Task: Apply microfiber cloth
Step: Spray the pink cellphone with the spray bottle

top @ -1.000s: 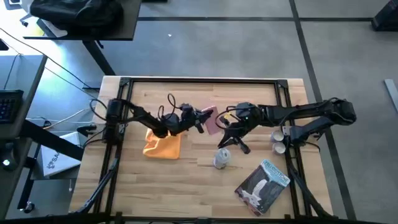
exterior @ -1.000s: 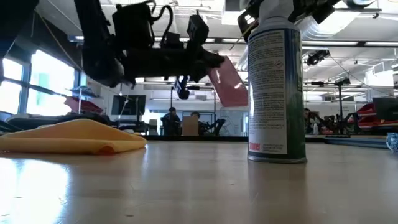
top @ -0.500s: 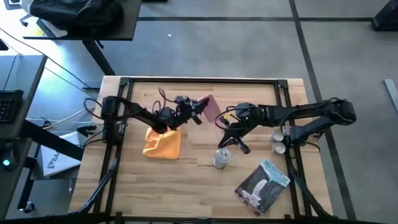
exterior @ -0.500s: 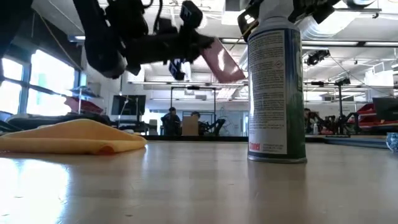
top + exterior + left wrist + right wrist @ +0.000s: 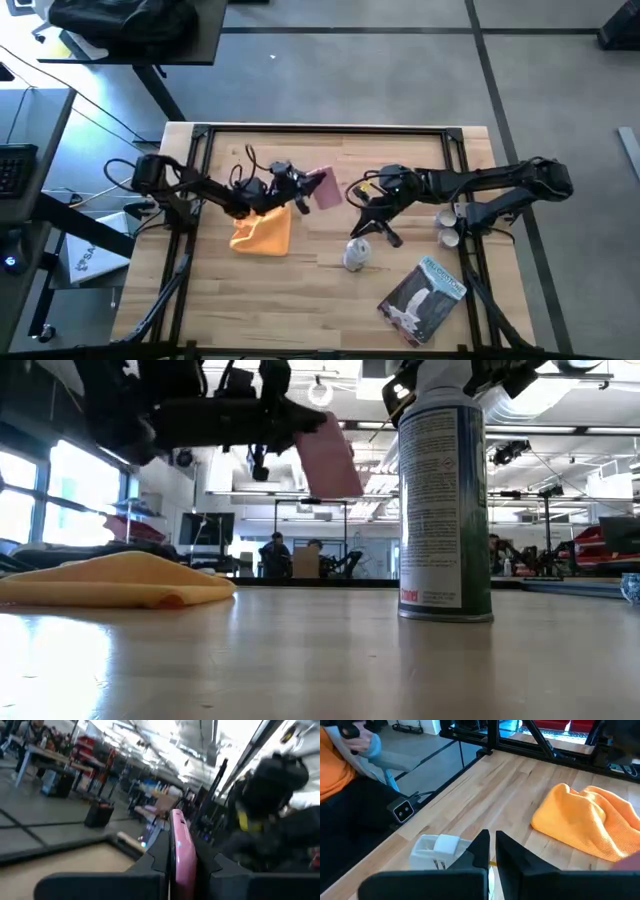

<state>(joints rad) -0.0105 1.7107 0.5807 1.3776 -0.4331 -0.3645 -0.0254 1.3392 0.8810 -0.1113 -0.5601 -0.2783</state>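
Above a pale wooden desk (image 5: 300,290), the left hand (image 5: 300,187) is clamped on a flat pink phone-shaped slab (image 5: 322,187), holding it edge-up in the air just beside and above the soft orange-yellow microfiber cloth (image 5: 262,231). The cloth lies crumpled on the desk near its left side, touched by neither hand. The right hand (image 5: 368,222) hangs near the middle of the desk, close above a grey-and-white labelled spray can (image 5: 356,255); its two dark fingers (image 5: 481,845) stand almost together with only a thin gap, gripping nothing visible. A grey-blue printed packet (image 5: 424,298) lies flat toward the desk's front right corner. In the right wrist view, a person in an orange top (image 5: 335,760) stands beyond the desk's edge.
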